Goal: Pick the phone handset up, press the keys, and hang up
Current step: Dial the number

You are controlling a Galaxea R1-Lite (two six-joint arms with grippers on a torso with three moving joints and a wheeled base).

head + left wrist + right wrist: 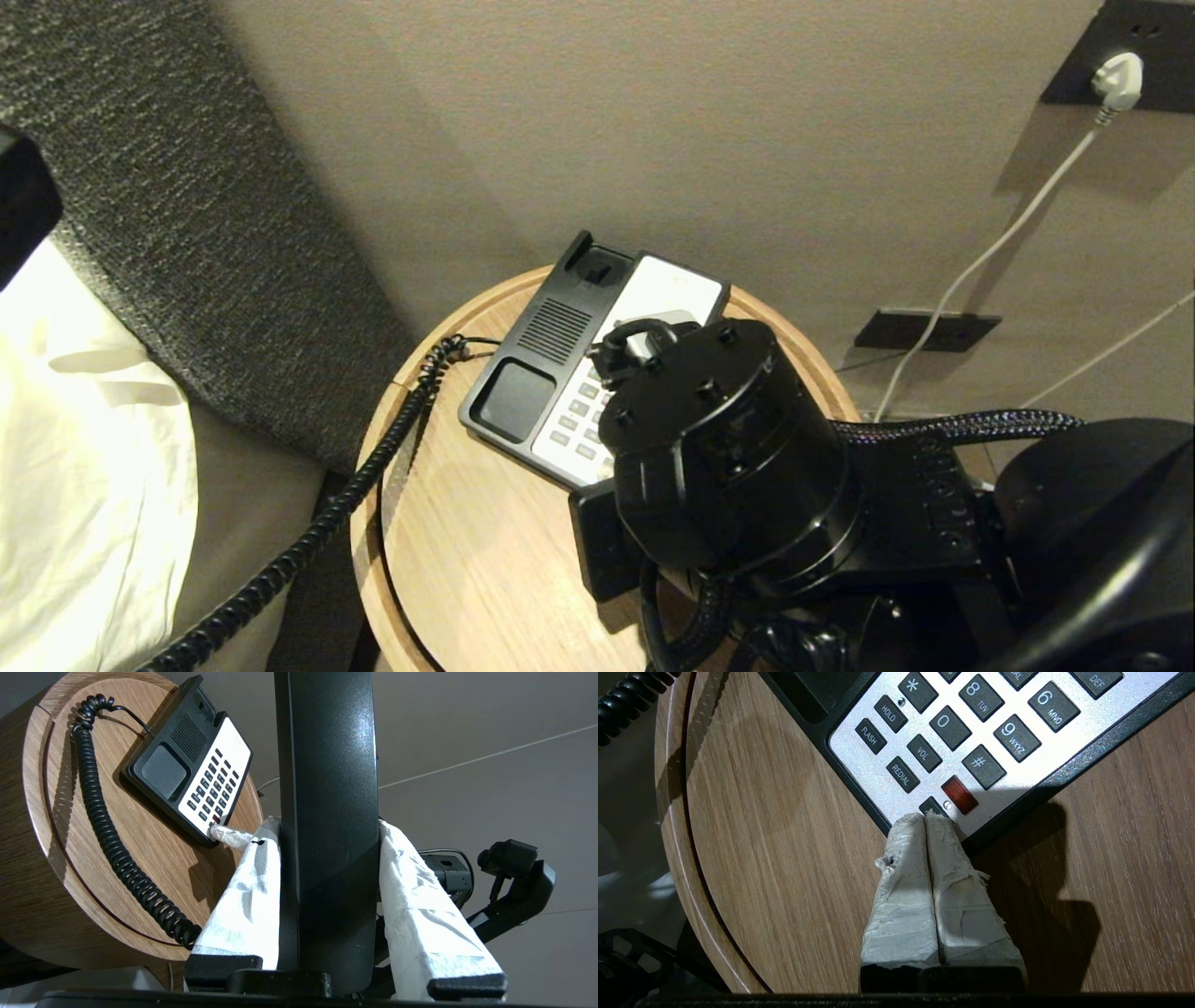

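Note:
The phone handset [327,788] stands as a long glossy black bar between the white-taped fingers [247,896] of my left gripper [329,828], which is shut on it, off to the side of the table. Its coiled cord [373,467] runs across the table to the black-and-white phone base [551,336], whose cradle is empty. My right gripper [927,820] is shut, and its joined taped tips rest on a small dark key at the near corner of the keys [952,723]. In the head view my right wrist [728,448] covers that corner, and only some keys [579,411] show.
The phone sits at the back of a round wooden bedside table [467,560] with a raised rim. A bed with white linen [84,448] and a grey headboard [187,215] lie to the left. On the wall behind are a white plug [1117,82] and cables.

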